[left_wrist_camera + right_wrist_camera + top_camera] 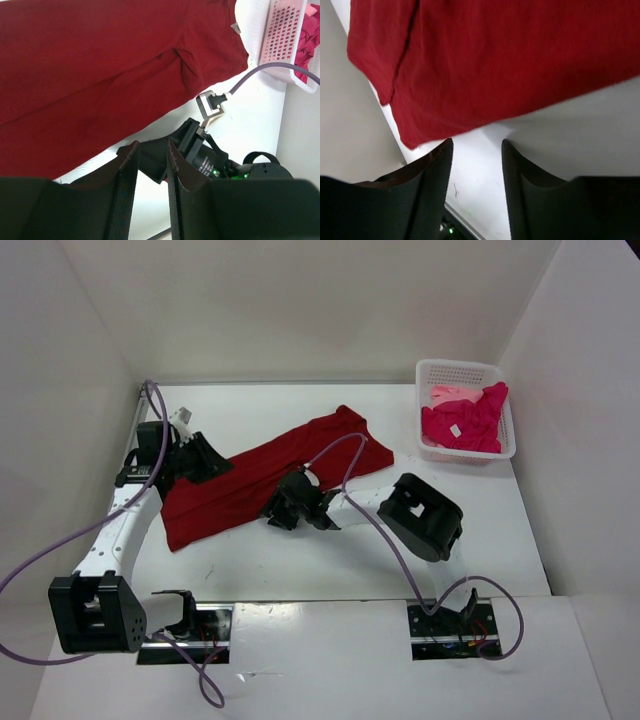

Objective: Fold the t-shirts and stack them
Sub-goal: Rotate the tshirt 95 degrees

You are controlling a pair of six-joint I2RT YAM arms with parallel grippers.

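Nearby, the white basket (465, 367) holds pink t-shirts (470, 420) near the red t-shirt (260, 480).

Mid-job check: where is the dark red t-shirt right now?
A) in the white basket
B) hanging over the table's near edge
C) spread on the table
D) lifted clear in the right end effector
C: the dark red t-shirt lies spread on the table, and the basket holds only pink t-shirts.

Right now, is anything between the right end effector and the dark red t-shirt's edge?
Nothing visible. The right end effector, jaws open, faces the dark red t-shirt across only a strip of bare table.
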